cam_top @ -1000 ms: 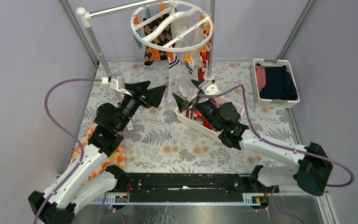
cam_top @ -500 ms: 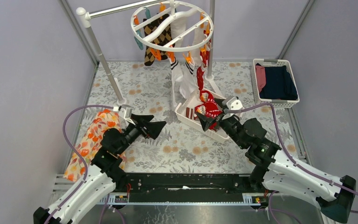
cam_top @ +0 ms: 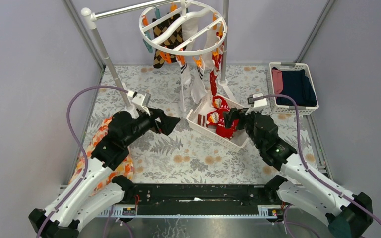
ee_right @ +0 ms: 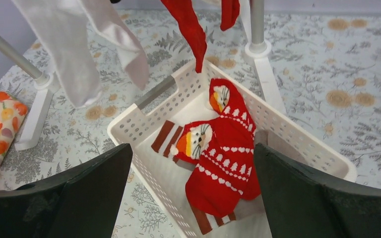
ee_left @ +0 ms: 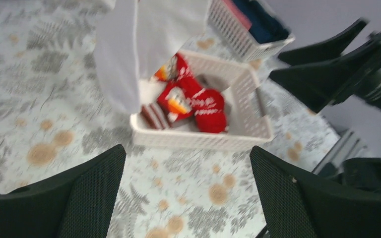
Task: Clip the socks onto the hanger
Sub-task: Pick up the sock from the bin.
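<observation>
Right claw [ee_right: 192, 148] over red-and-white Christmas sock [ee_right: 223, 166]

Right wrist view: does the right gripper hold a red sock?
No, the red sock lies in the white basket, and the right gripper is open, not touching it.

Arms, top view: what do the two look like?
Both match: white lower shells, black joints and forearms, a purple cable looping to a white wrist camera. The left hand and right hand each carry two broad black wedge fingers.

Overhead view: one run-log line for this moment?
left gripper: open | right gripper: open, at basket | red socks: in basket | hanger: partly filled
</observation>
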